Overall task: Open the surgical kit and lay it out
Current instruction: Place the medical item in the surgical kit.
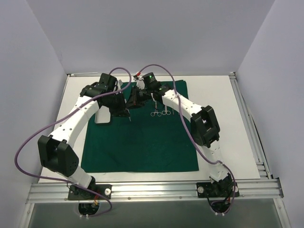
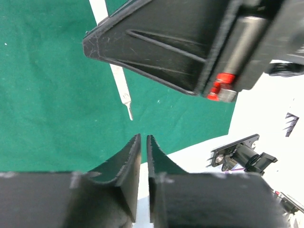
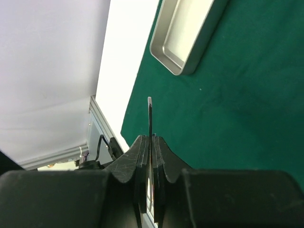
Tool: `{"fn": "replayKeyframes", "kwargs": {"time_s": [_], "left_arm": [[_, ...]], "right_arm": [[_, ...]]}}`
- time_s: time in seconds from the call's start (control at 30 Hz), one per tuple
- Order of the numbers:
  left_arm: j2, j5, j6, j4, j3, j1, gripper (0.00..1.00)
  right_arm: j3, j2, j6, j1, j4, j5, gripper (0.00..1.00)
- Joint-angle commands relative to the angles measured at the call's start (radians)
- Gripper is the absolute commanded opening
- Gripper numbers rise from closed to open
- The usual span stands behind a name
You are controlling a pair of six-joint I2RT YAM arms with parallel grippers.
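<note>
The dark green cloth [image 1: 142,142] lies spread flat as a drape on the white table. Several ring-handled steel instruments [image 1: 161,112] lie on its far part. My right gripper [image 3: 150,137] is shut on a thin flat steel instrument [image 3: 149,118], seen edge-on. In the left wrist view that instrument [image 2: 121,85] hangs slanted over the cloth [image 2: 47,95] from the right gripper [image 2: 109,47]. My left gripper [image 2: 144,137] sits just below its tip, its jaws parted by a narrow gap with nothing between them. The small steel tray [image 3: 164,50] stands empty at the cloth's far left edge.
In the top view the tray [image 1: 102,116] is partly hidden under my left arm. Both grippers [image 1: 128,104] crowd together above the cloth's far left part. Bare white table borders the cloth on both sides, with walls round three sides of the table.
</note>
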Motion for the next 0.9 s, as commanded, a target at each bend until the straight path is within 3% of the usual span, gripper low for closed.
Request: {"fn": "replayKeyframes", "kwargs": {"time_s": [0.0,0.07,0.23,0.6,0.87], "left_arm": [[-0.011,0.012,0.009,0.031,0.040,0.002,0.20],[-0.025,0.002,0.011,0.032,0.039,0.007,0.36],[-0.062,-0.015,0.020,0.040,0.013,0.039,0.54],[-0.196,-0.015,0.072,0.008,-0.087,0.202,0.61],[-0.246,-0.066,0.083,-0.028,-0.090,0.226,0.61]], "right_arm": [[-0.036,-0.078,0.016,-0.009,0.047,0.010,0.00],[-0.065,-0.090,0.024,-0.017,0.060,0.019,0.00],[-0.129,-0.116,0.031,-0.038,0.089,0.033,0.00],[-0.158,-0.096,-0.008,-0.095,0.086,0.079,0.00],[-0.072,0.005,-0.070,-0.144,0.054,0.143,0.00]]}}
